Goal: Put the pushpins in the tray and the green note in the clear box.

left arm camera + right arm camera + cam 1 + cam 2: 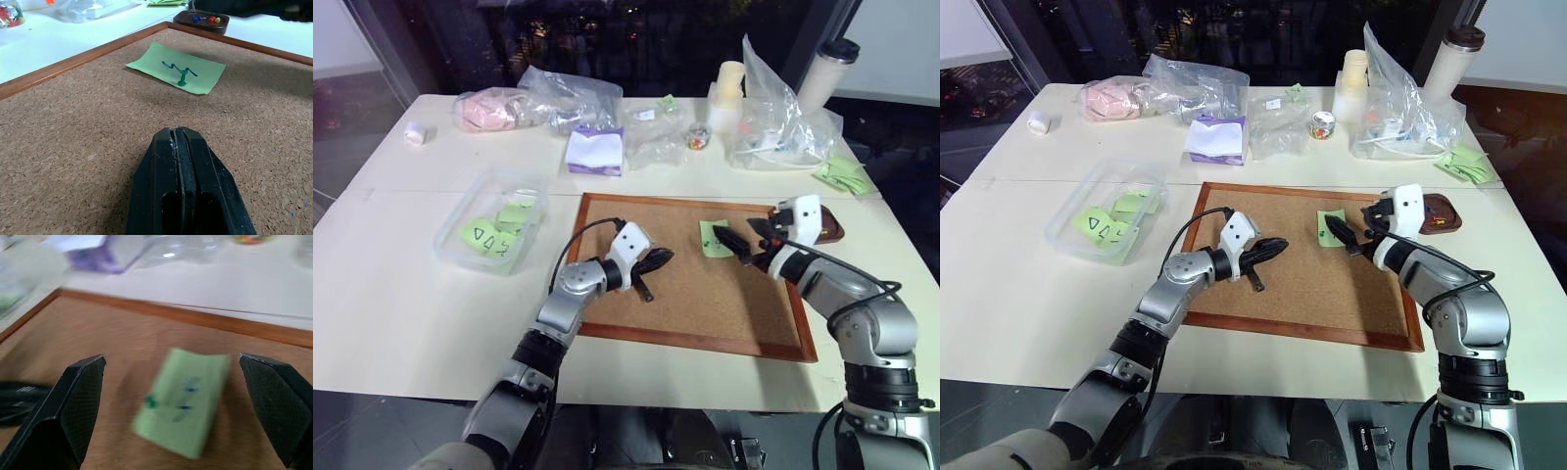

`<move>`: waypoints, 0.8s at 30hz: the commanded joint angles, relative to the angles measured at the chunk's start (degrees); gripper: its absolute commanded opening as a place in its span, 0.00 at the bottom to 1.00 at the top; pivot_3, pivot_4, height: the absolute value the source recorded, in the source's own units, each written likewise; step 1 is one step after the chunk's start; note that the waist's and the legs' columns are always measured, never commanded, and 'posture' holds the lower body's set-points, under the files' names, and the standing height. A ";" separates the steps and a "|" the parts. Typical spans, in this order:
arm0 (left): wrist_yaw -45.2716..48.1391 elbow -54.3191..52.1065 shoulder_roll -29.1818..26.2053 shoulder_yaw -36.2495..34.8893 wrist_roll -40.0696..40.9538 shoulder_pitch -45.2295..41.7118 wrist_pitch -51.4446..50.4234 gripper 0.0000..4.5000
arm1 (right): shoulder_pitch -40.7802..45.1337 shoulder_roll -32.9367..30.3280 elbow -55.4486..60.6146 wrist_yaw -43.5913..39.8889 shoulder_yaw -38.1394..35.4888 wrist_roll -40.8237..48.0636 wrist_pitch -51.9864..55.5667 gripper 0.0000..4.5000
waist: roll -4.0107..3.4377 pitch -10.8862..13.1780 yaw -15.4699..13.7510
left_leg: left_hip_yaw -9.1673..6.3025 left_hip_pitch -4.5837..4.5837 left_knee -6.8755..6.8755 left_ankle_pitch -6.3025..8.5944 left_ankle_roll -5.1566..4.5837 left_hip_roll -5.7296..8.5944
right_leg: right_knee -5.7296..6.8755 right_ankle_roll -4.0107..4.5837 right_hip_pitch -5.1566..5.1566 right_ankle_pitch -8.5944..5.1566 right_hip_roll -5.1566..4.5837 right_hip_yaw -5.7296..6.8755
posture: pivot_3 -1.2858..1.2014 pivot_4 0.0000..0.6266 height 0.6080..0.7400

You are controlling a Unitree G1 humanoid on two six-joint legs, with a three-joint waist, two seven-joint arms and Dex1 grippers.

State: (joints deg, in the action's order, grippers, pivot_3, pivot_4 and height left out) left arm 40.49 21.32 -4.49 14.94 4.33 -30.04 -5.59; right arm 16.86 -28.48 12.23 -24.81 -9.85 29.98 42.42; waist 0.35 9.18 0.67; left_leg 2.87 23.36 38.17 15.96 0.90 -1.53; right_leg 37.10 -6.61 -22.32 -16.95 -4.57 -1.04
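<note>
**Robot:** Right gripper of mine is spread wide, nothing in it, aimed at the green note. My left gripper is pressed shut and empty, hovering over the middle of the corkboard.

**Partner:** Where is the note exactly?

**Robot:** Flat on the corkboard, toward its far right part, held down by a green pushpin. A scribble in dark ink runs across it. The tray sits just past the board's right corner, with blue, red and yellow pins in it. The clear box is well apart, on my left, with other green notes inside.

**Partner:** What could go wrong?

**Robot:** I judge the pin is the catch. If I pull the note first, the paper could tear around it. The pin's head is tiny, so my fingers could slip off it or knock it loose onto the cork. Closing on the sheet's edge could also crumple it.

**Partner:** And around you?

**Robot:** A pale bench, cluttered at the back: crinkled plastic bags, a purple note pad, a small jar of coloured pins, a tall cup. Dark windows lie beyond.
</note>
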 commanded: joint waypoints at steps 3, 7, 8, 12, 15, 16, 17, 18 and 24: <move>-0.12 2.08 -0.63 0.58 -1.09 1.18 -1.06 0.00 | 0.34 -1.30 -0.22 -2.08 4.90 -5.42 -4.57 0.99 | 0.00 0.00 -0.01 | 0.00 0.00 0.00 0.00 0.00 0.01 | -0.01 0.00 -0.01 0.00 0.00 0.00 | 0.52 0.24 1.00; -0.30 1.64 -0.93 0.48 -1.22 1.61 -1.08 0.00 | 0.64 -0.70 -4.33 -2.15 6.86 -9.10 -7.70 0.99 | 0.00 0.00 -0.01 | 0.01 0.00 0.00 0.00 0.00 0.02 | -0.01 0.00 0.00 0.00 0.00 0.00 | 0.52 0.24 1.00; -0.32 1.50 -0.99 0.44 -1.20 1.71 -1.13 0.00 | 0.76 -0.67 -4.94 -2.35 7.17 -9.69 -8.30 0.99 | 0.00 0.00 -0.01 | 0.01 0.00 0.00 0.00 0.00 0.02 | 0.00 0.00 -0.01 0.00 0.00 0.00 | 0.52 0.24 1.00; -0.50 1.16 -1.08 0.42 -1.18 1.97 -1.27 0.00 | 1.30 -0.35 -7.18 -3.08 8.20 -11.66 -10.25 0.71 | 0.00 0.00 0.08 | 0.01 0.00 0.00 0.00 0.00 0.01 | 0.00 0.00 -0.01 0.00 0.01 0.00 | 0.52 0.24 1.00; -0.69 1.02 -1.01 0.35 -1.11 1.99 -1.43 0.00 | 1.55 -0.02 -8.76 -3.49 9.01 -13.08 -11.71 0.39 | 0.00 0.00 0.05 | 0.01 -0.01 0.00 0.00 0.00 0.01 | 0.00 0.00 -0.02 0.00 0.03 0.00 | 0.52 0.24 1.00; -0.72 1.02 -1.00 0.35 -1.10 1.96 -1.46 0.00 | 1.69 0.17 -9.10 -3.50 9.04 -13.25 -11.93 0.29 | 0.00 0.00 0.04 | 0.00 0.00 0.00 0.00 0.00 0.01 | 0.00 0.00 -0.01 0.00 0.03 0.00 | 0.52 0.24 1.00; -0.77 1.04 -0.98 0.33 -1.10 1.94 -1.46 0.00 | 1.79 0.35 -9.34 -3.51 9.08 -13.43 -12.06 0.18 | 0.00 0.00 0.06 | 0.01 0.00 0.00 0.00 0.00 0.01 | 0.00 0.00 -0.02 0.00 0.03 0.00 | 0.52 0.24 1.00; -0.82 1.05 -0.95 0.31 -1.09 1.92 -1.46 0.00 | 1.86 0.44 -9.51 -3.54 9.15 -13.74 -12.13 0.08 | 0.00 0.00 0.06 | 0.02 0.00 0.00 0.00 0.00 0.01 | 0.00 0.00 -0.02 0.00 0.02 0.00 | 0.52 0.24 1.00; -1.26 1.18 -0.84 0.25 -1.09 1.91 -1.59 0.00 | 1.37 0.19 -6.98 -3.93 7.71 -13.07 -11.00 0.01 | 0.00 0.00 0.03 | 0.01 -0.01 0.00 0.00 0.01 0.00 | 0.00 0.00 -0.01 0.00 0.02 0.00 | 0.52 0.24 1.00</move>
State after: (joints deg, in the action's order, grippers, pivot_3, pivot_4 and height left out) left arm 39.96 20.54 -4.76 14.97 4.24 -29.58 -5.74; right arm 17.78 -27.94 2.23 -28.66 -0.06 16.40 31.39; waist 0.35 9.18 0.70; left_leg 2.88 23.35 38.17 15.95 0.90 -1.53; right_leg 37.10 -6.61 -22.33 -16.95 -4.54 -1.04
